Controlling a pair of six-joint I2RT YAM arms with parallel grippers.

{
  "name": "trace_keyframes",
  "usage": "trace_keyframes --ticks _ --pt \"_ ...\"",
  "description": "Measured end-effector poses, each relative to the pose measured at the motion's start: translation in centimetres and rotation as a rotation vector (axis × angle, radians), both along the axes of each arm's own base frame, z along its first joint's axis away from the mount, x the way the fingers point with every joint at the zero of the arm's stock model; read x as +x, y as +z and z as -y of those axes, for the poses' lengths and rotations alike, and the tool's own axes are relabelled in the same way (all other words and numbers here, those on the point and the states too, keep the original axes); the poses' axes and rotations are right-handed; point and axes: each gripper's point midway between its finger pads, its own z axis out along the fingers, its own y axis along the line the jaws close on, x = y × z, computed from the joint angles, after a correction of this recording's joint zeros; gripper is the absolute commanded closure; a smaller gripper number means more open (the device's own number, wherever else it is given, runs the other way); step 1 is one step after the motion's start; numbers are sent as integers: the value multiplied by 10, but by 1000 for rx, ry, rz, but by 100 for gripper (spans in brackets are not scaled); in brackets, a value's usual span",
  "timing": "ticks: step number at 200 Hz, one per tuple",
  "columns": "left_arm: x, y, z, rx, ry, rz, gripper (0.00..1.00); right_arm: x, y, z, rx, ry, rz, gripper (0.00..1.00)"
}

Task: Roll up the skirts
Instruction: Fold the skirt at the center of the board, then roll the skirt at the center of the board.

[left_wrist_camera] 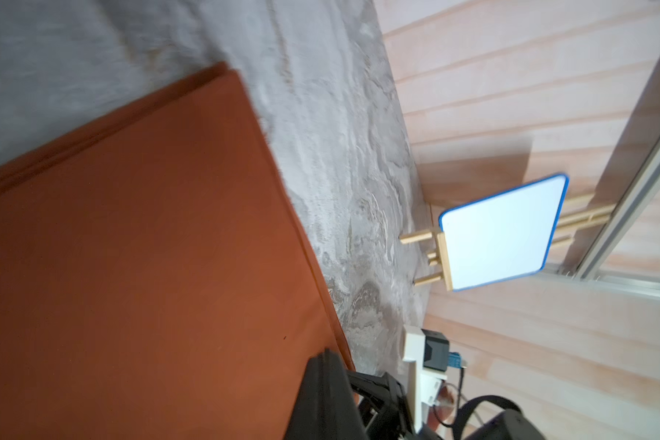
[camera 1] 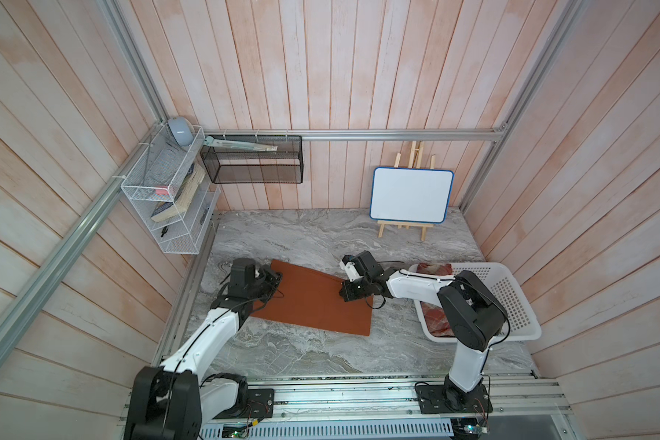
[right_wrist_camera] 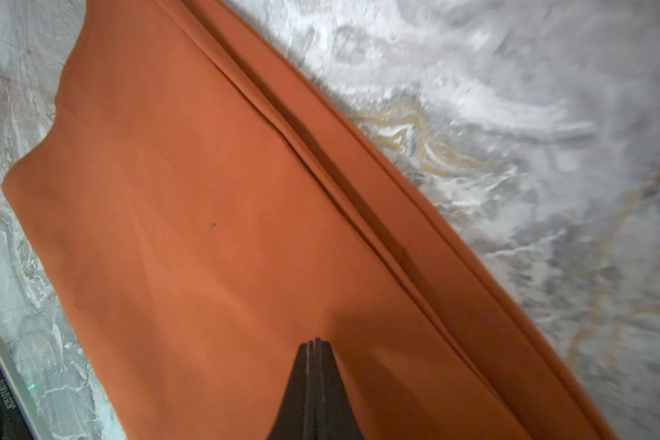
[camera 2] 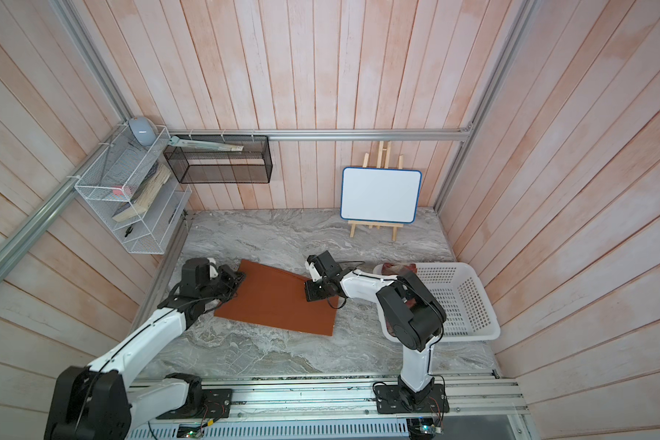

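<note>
Orange skirt (camera 1: pixel 317 301): flat on the worktop (camera 1: pixel 302 236), between the arms.
Plaid skirt (camera 1: pixel 435 268): in the basket (camera 1: pixel 511 289).
Left hand (camera 1: pixel 274 280): closed, at the skirt's left edge.
Right hand (right_wrist_camera: pixel 315 343): closed, over its right edge.
Rolling well: likely pinch one edge evenly, roll tight.

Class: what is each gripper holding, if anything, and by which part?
Right gripper: shut, most likely with cloth between its fingers, over the flat rust-orange skirt. Left gripper: shut at the skirt's edge; whether it pinches cloth cannot be told.

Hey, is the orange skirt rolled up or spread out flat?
Spread flat: the orange skirt lies as a flat trapezoid on the table, no rolled part showing.
</note>
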Motion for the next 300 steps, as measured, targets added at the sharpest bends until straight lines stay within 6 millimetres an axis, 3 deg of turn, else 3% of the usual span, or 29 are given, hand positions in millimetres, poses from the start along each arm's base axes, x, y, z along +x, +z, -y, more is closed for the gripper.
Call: trace_keyframes --ticks 20,35,48,65,88,113,132,161,189,227,241,273,300 --pt "26 -14 47 56 -161 -3 100 15 24 21 -2 -64 50 100" --pt "23 -40 71 61 -249 -49 100 26 41 47 -10 -128 96 100" --pt "17 -65 79 64 -285 -111 100 31 52 73 -29 -191 129 100" --pt "11 -94 76 69 -288 -173 100 23 54 96 -53 -236 139 100" --pt "-3 -120 60 77 -260 -226 100 0 38 108 -85 -235 95 100" --pt "3 -126 45 31 -229 -214 100 -17 18 123 -139 -254 51 69" --pt "13 -127 34 -8 -213 -190 100 -21 11 133 -163 -279 42 61" --pt "16 -129 17 -80 -197 -153 100 -17 13 131 -143 -275 56 55" --pt "9 -129 -2 -99 -163 -135 100 -13 6 116 -93 -231 39 55" --pt "7 -128 -6 -93 -163 -127 100 -3 -5 93 -43 -156 16 54" --pt "8 -127 -6 -89 -169 -124 90 3 -1 87 -23 -141 31 54" --pt "7 -114 -6 -61 -190 -96 50 13 13 76 27 -108 86 53" --pt "0 -104 -11 -30 -181 -99 44 14 18 69 59 -81 100 52"
